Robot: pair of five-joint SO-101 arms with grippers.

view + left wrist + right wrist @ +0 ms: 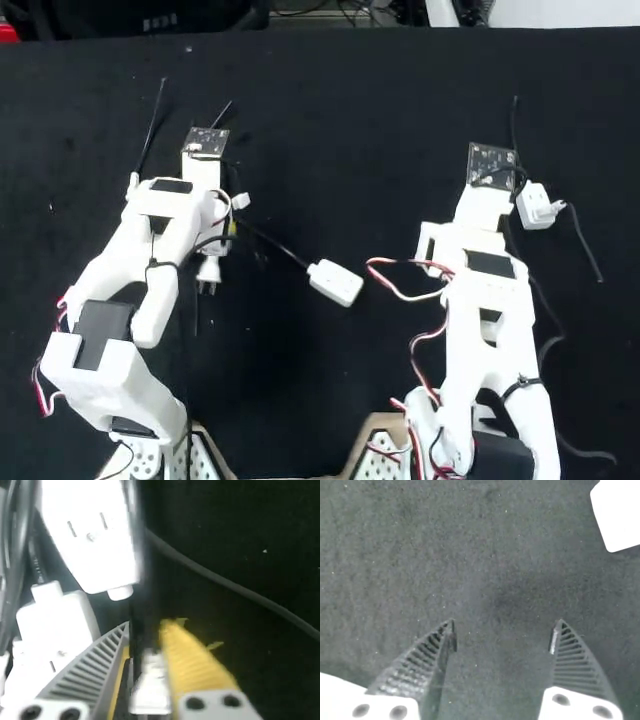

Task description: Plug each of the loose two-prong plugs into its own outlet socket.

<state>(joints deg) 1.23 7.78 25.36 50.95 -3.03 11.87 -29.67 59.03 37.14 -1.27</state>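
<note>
Left gripper (146,630): the grey finger (95,665) and yellow finger (190,665) are drawn close together and clamp a small pale piece (150,682). A thin black cord runs in the narrow gap. The piece is blurred. Just beyond the fingertips lies a slotted socket (90,535), its two slots facing the camera. A white block (55,630) sits beside it, next to the grey finger. A thicker black cable (225,585) crosses the dark table on the yellow finger's side.

Right gripper (502,635): fingers spread wide, holding nothing, poised over bare black table surface.

In the high view, a two-prong plug (208,268) is held in the left gripper, prongs pointing toward the near edge. A cabled socket (335,282) rests between the two arms, apart from both. A second socket, with a plug (537,207) in it, lies just beside the right arm's outer side, the plug's cord leading away from the arm. The sockets rest on the black table (380,120).
</note>
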